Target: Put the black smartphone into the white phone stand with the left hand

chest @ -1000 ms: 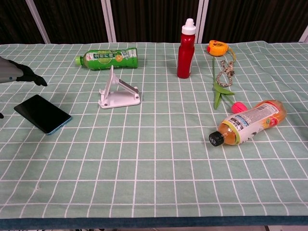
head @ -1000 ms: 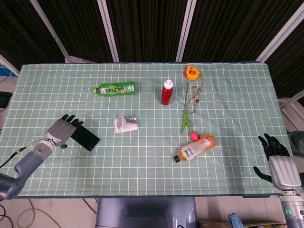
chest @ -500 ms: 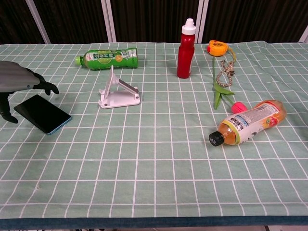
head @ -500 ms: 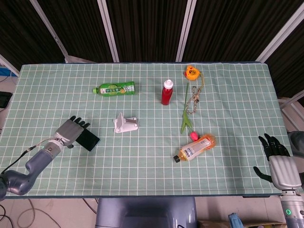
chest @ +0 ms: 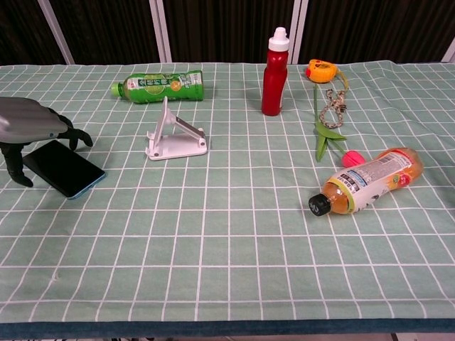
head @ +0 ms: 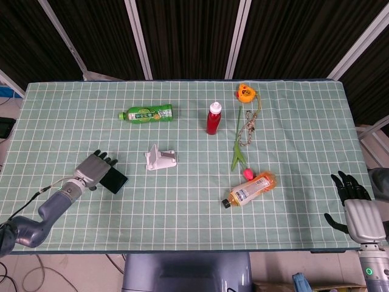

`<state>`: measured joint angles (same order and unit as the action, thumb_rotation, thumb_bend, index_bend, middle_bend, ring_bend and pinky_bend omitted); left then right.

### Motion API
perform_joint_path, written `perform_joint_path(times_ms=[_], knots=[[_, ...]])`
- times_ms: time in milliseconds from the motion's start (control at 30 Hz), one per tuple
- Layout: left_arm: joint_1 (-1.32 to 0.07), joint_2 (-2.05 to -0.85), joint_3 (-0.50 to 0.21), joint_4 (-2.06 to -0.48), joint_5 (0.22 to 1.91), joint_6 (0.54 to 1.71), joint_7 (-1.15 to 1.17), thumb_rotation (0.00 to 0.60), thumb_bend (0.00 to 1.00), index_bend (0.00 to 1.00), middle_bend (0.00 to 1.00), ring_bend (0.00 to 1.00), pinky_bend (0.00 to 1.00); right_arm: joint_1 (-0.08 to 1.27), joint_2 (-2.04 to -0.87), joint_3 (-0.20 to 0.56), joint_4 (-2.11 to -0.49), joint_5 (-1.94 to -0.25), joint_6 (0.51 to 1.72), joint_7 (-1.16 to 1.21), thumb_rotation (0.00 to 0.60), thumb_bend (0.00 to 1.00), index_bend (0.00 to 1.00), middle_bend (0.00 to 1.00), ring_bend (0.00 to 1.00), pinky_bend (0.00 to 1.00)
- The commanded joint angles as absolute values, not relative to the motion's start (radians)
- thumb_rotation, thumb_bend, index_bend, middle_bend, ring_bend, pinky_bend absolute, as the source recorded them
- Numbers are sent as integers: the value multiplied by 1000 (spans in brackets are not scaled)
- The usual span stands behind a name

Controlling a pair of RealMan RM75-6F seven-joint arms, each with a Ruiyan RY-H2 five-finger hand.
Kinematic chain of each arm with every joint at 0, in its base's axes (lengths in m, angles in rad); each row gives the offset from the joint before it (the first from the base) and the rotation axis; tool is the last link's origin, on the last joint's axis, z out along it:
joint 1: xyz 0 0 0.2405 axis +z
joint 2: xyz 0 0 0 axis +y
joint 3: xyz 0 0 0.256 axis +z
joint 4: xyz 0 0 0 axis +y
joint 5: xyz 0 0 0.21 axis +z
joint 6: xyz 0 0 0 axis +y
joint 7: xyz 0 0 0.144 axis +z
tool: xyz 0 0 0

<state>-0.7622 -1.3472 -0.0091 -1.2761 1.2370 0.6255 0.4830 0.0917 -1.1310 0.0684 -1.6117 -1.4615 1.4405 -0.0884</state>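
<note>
The black smartphone lies flat on the green checked cloth at the left. My left hand hovers over the phone's left end, fingers apart and curved downward, thumb down by the phone's near-left corner; it holds nothing. The white phone stand stands empty to the right of the phone, about one hand's width away. My right hand hangs open past the table's right front corner, seen only in the head view.
A green bottle lies behind the stand. A red bottle stands upright mid-table. An orange tape measure, a rope with a tulip and a lying orange drink bottle occupy the right side.
My left hand has moved right and down over the phone's left end, its fingers curling more toward the cloth. The phone and right hand have not moved.
</note>
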Motion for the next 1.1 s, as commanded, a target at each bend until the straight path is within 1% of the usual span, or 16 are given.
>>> perform_joint_path(times_ms=[33,233,367,467,933,1033,1100], knots=[[-764,-1350,-5,-1275,1233,627,484,600,74,133,243,115,156,92,-1131,68,-1611,-1462,1441,-87,600,323,74,0,0,178],[-772,-1358,2,-1273,1224,627,485,600,74,139,245,116,156,92,-1131,68,-1611,-1462,1441,-86,600,323,74,0,0,178],[-775,-1361,8,-1273,1221,631,485,600,74,153,281,116,160,92,-1131,68,-1611,-1462,1441,-86,600,323,75,0,0,178],[-776,-1365,13,-1269,1221,635,483,600,74,158,311,116,181,92,-1131,68,-1611,-1462,1442,-86,600,323,75,0,0,178],[-771,-1380,29,-1253,1224,660,472,600,74,154,304,118,186,92,-1131,68,-1612,-1463,1442,-86,600,323,76,0,0,178],[-769,-1384,34,-1250,1226,664,471,600,76,166,321,151,212,91,-1131,68,-1611,-1463,1442,-85,600,323,76,0,0,178],[-767,-1386,35,-1250,1227,669,469,600,82,190,356,186,246,91,-1131,68,-1611,-1463,1442,-85,600,323,76,0,0,178]])
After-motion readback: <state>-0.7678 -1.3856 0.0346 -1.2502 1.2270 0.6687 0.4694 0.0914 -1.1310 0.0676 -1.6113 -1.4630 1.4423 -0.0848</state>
